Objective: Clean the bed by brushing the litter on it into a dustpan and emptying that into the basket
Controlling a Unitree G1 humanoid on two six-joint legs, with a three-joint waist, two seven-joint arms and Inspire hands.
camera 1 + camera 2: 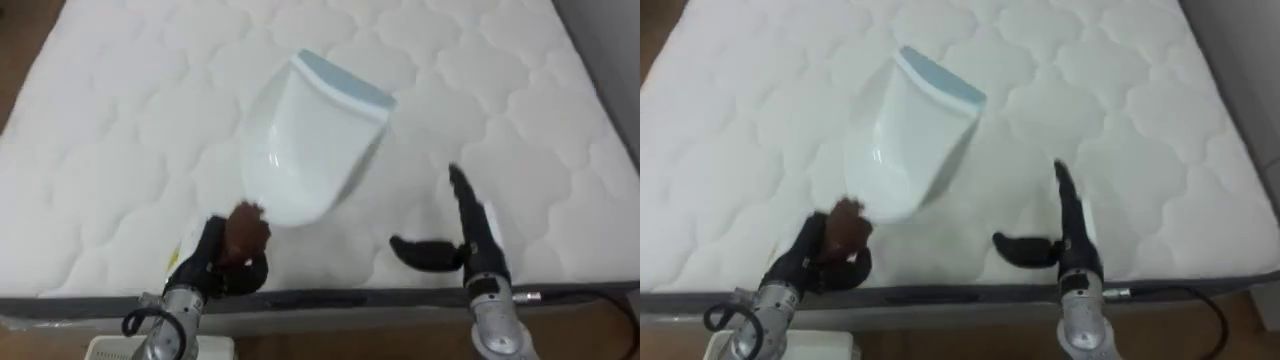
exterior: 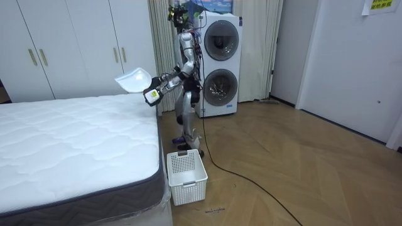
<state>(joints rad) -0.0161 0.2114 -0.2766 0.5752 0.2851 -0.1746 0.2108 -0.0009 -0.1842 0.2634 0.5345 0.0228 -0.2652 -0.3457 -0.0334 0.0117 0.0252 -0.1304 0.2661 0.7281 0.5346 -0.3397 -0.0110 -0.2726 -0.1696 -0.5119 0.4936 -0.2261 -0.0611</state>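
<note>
Stacked washers (image 2: 220, 66) are standing at upper centre of the room view, a curtain (image 2: 259, 50) hanging just right, wardrobe (image 2: 69, 44) filling upper left, wooden floor (image 2: 301, 169) spreading lower right.

the white scoop (image 1: 310, 140) is blurred. its near end is buried in the curled fingers of the left hand (image 1: 225, 255), so the grip itself is hidden. the brown patch (image 1: 245, 225) at that hand is too smeared to tell what it is. the mattress (image 1: 120, 150) runs off the far, left and right edges. the white basket (image 1: 160, 349) is cut by the near edge, with just its rim in sight.
</note>
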